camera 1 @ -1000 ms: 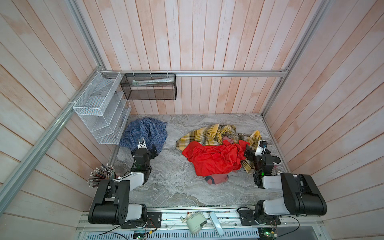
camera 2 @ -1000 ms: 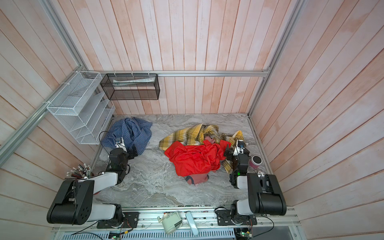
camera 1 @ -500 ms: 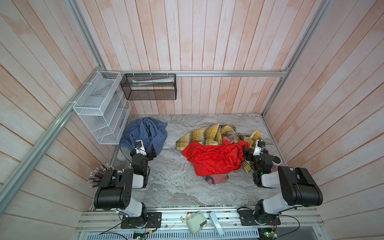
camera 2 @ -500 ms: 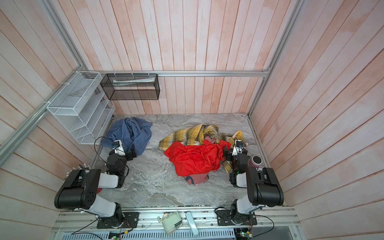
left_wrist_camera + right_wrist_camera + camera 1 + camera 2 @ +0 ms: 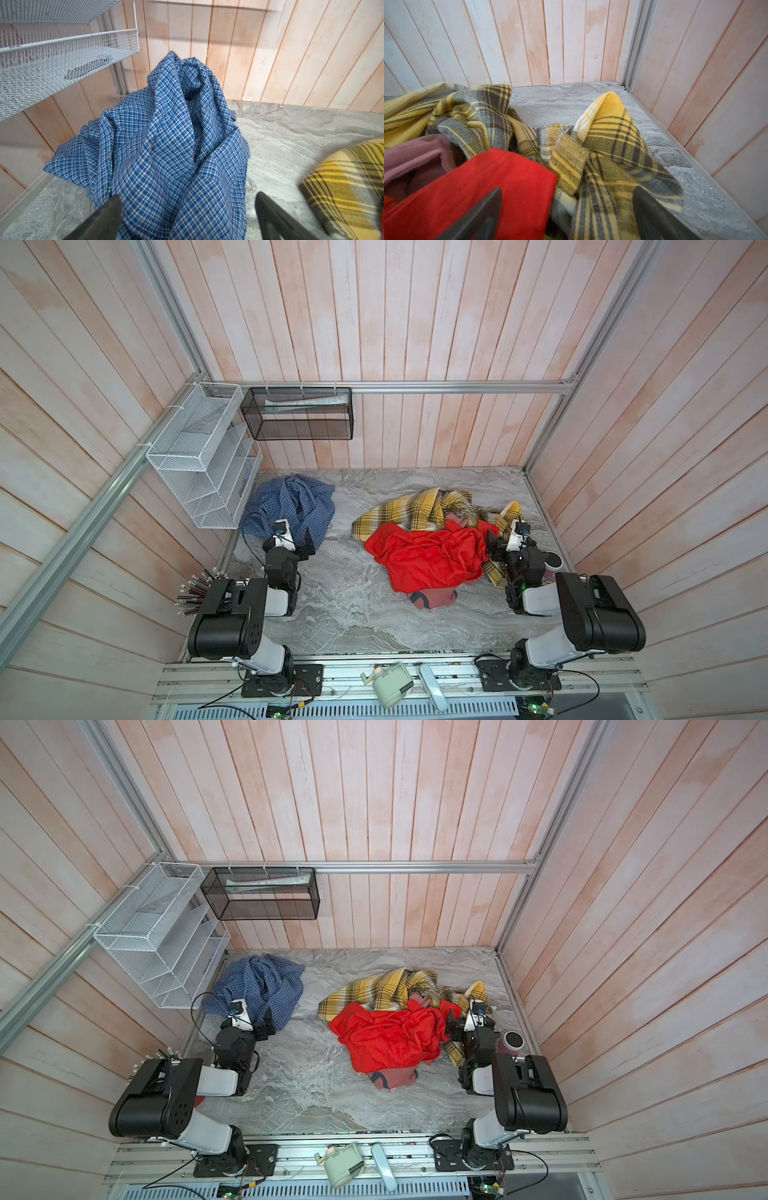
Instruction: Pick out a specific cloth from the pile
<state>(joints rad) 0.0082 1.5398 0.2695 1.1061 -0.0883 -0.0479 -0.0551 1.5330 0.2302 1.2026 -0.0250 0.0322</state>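
Blue check cloth (image 5: 291, 502) apart frm pile (image 5: 428, 560)

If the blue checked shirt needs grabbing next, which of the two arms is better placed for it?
The left. The left gripper is open at the edge of the blue checked cloth, which lies apart from the pile. The right gripper, also open, sits on the pile's other side.

Pink garment (image 5: 434, 599): mostly buried under red cloth (image 5: 428, 558), shape unreadable. Round container (image 5: 553, 560) by table (image 5: 345, 614) right edge: partly hidden behind right arm. Left claw (image 5: 188, 205): fingers blurred and cut off by the wrist view's edge.
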